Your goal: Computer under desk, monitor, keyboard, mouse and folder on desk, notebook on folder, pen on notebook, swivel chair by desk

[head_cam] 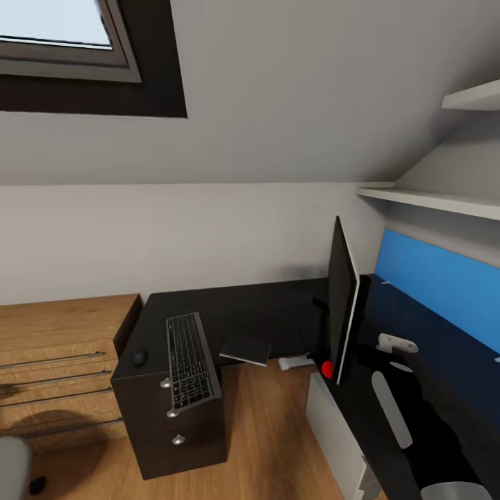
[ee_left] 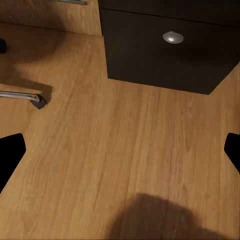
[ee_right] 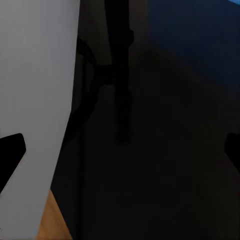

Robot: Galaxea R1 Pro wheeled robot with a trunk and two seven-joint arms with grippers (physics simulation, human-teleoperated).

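Glossy black tabletop carries wide black monitor, black-keyed keyboard, small black mouse, dark notebook. Folder, pen and chair left. Both claws released, holding nothing.

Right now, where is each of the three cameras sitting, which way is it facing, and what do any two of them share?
Head view: on the head, looking down at the desk corner with keyboard, mouse and monitor; right arm shows.
Left wrist view: looks down at wood floor; dark fingers at both edges.
Right wrist view: close to the monitor's stand; fingers at the edges.
Shared: the drawer knob under the keyboard also shows in the head view.
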